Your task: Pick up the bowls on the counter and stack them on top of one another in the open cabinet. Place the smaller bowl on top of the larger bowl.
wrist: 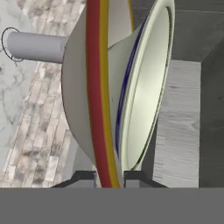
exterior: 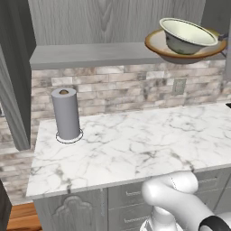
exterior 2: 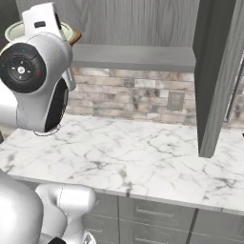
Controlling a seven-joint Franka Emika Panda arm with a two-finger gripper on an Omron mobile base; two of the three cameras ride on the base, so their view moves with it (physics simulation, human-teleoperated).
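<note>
Roll: grey paper-towel roll (exterior: 66, 113) stands upright at the bench's left back corner, well away from the work.
Bench: marble bench (exterior: 135, 140) carries no bowl; both are up at the cabinet.
Cabinet: open cabinet (exterior: 113, 18) with its shelf (exterior: 90, 55) running across; the bowls sit at its right end, out past the front edge.
Large bowl: wide, brown-rimmed large bowl (exterior: 155, 43), tilted slightly. I cannot tell whether its base touches the shelf board.
Small bowl: pale small bowl (exterior: 189, 34) is nested inside the large bowl, leaning to one side rather than sitting level. Neither bowl holds anything else.
End effector: the end effector (wrist: 109, 177) is nearly closed, its two tips pressed either side of the large bowl's rim, so it looks pinched on that rim.
Risk, drop: letting go here, with the stack overhanging the shelf edge, could tip both bowls down onto the bench.
Risk, slide: the rim-only grip leaves the load hanging off one side. More tilt might slide the small bowl out.
Risk, knock: pushing inward too low could catch the large bowl's base on the shelf front.
</note>
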